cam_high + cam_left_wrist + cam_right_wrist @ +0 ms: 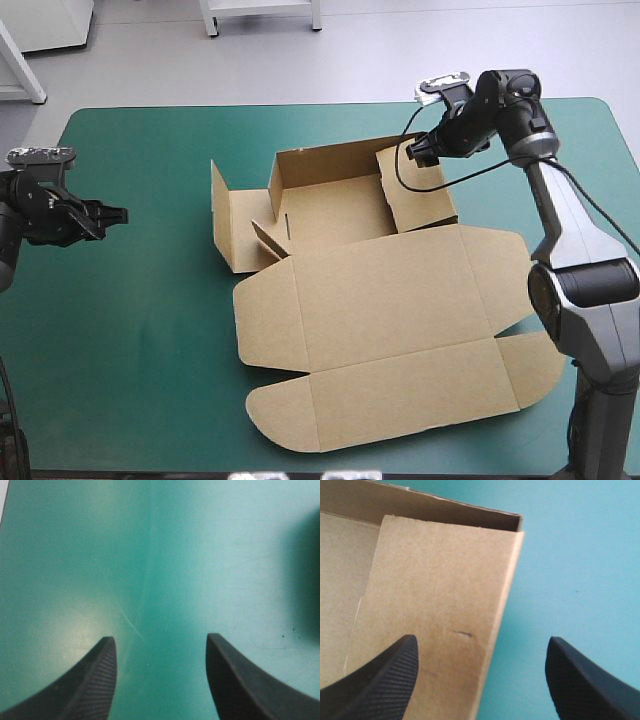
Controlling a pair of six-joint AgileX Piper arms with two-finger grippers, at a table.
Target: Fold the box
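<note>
- Box [390, 300]: one sheet of brown board, part folded, a little right of the middle of the table [150, 380].
- Its lid lies flat on the teal-green cover at the near side. It is one broad panel with a narrower strip nearer still, and four rounded tabs, two at the left and two at the right.
- Beyond the lid is the one open tray, holding only its own bare board floor.
- The tray's far wall stands upright. A left panel stands splayed outward, with a small flap tilted beside it.
- The tray's right flap leans in over the floor.
- Left gripper [115, 214] [160, 640]: released, fingers apart and holding nothing. It is over bare cover, well left of the box.
- Right gripper [415, 152] [481, 638]: released, at the tray's far right corner.
- One of its black fingers is over the box's [435, 595] right flap and the other is over the cover outside. I cannot tell whether it touches the board.
</note>
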